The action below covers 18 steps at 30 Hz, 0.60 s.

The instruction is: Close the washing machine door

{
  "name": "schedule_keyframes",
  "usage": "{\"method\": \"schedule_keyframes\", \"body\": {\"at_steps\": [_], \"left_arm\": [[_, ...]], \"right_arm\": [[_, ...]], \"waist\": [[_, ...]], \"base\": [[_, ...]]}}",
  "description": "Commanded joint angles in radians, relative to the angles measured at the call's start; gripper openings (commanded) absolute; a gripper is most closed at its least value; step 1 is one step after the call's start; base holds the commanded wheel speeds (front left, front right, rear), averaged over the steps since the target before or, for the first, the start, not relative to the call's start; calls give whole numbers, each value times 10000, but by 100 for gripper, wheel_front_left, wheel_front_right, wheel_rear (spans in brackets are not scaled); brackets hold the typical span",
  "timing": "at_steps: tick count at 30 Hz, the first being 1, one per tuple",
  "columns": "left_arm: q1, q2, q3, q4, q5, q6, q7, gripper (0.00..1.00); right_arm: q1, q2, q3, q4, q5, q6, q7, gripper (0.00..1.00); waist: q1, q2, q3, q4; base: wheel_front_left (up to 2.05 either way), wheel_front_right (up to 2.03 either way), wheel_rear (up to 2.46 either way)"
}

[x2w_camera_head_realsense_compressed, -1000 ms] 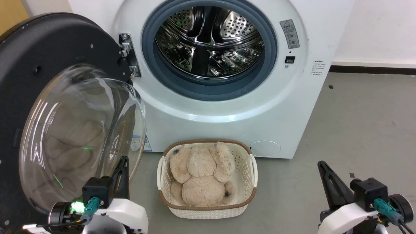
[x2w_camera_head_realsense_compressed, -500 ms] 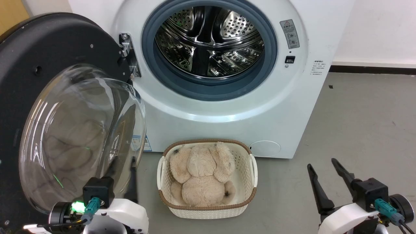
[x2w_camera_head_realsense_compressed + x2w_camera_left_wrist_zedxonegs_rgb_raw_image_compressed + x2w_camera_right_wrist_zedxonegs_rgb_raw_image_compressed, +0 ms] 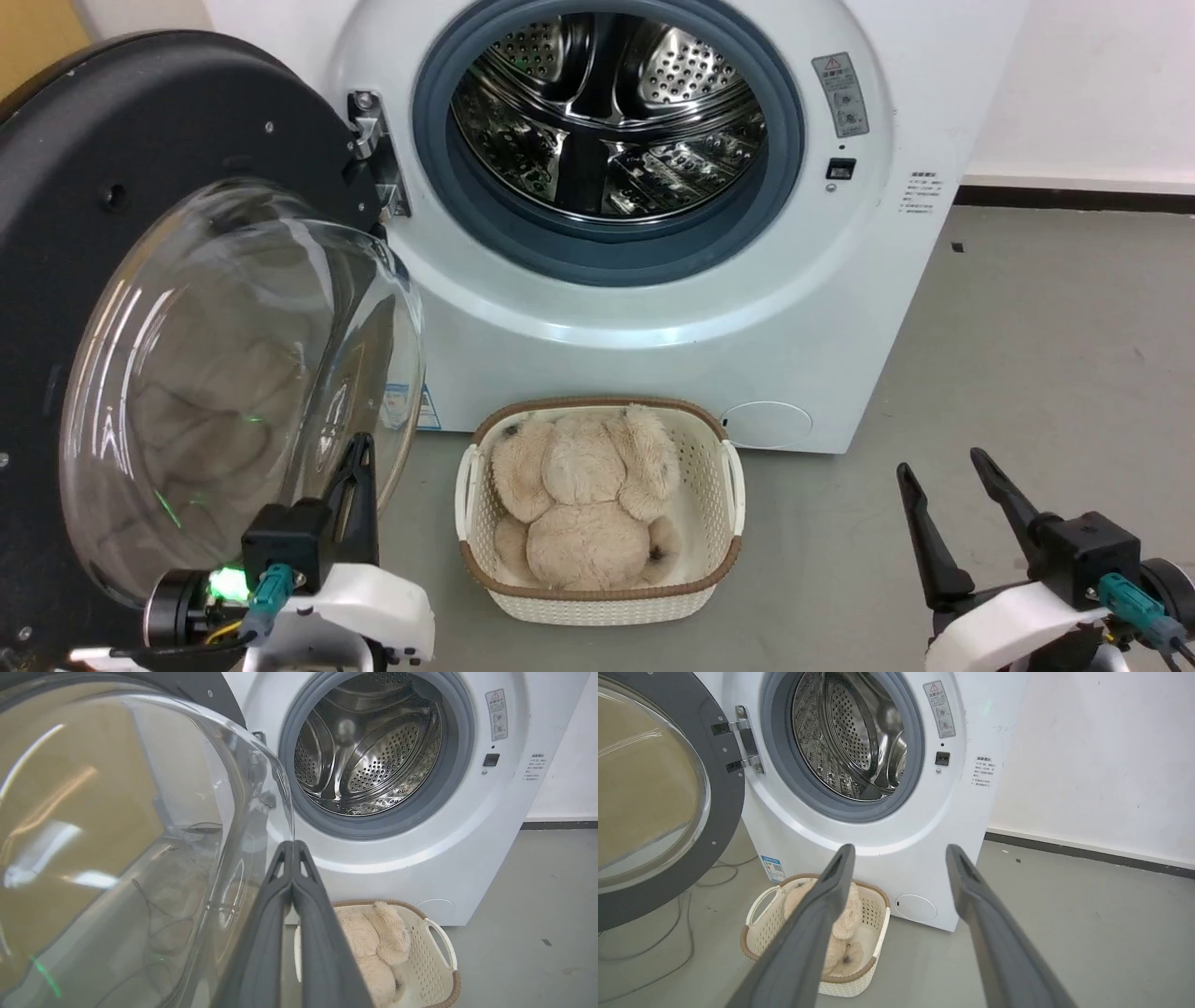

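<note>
Dark grey fingers of the left claw [image 3: 293, 847] are pressed together at the tips. In the left wrist view the tips stand just beside the right edge of the glass bowl [image 3: 140, 812]; contact cannot be confirmed. In the head view the left claw [image 3: 358, 457] stands at the lower left, in front of the lower right edge of the bowl. The right claw [image 3: 941, 467] stands at the lower right above the grey floor [image 3: 1027, 327], with its fingers spread, well apart from the machine.

A white basket [image 3: 597, 602] with a brown rim rests on the floor just in front of the machine base, between the two claws in the head view. It contains a beige plush toy [image 3: 579, 504].

The washing machine door [image 3: 140, 121] stands wide open on the robot's left side of the opening and hangs on a metal hinge [image 3: 373, 140]. Its matte black inner face is turned toward the head camera, and the clear bowl bulges out from it.

The washing machine [image 3: 653, 327] is white and stands behind the basket. Its opening is exposed: a grey rubber gasket [image 3: 431, 140] rings the perforated steel drum [image 3: 607, 112]. A warning sticker [image 3: 840, 93] sits to the right of the opening, with a small black latch slot [image 3: 840, 169] below it. A round flap [image 3: 766, 425] is set low on the front at the right. A white wall [image 3: 1074, 84] with dark skirting lies beyond.
</note>
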Motion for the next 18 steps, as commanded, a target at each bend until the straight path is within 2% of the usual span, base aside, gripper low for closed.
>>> {"method": "schedule_keyframes", "body": {"at_steps": [1, 10, 18], "left_arm": [[-177, 49, -41, -92, -14, 71, -89, 0], [-782, 57, 82, -734, -281, -20, -278, 0], [-1634, 32, 515, -1372, -578, -406, -445, 0]], "right_arm": [[-1, 6, -38, -42, 98, 1, -81, 100], [-30, 9, -168, -94, 243, 2, -269, 100], [-53, 12, -308, -111, 338, 2, -437, 100]], "waist": [[0, 0, 11, 29], [0, 0, 129, 346], [0, 0, 240, 793]], "base": [[0, 0, 0], [0, 0, 0], [0, 0, 0]]}}
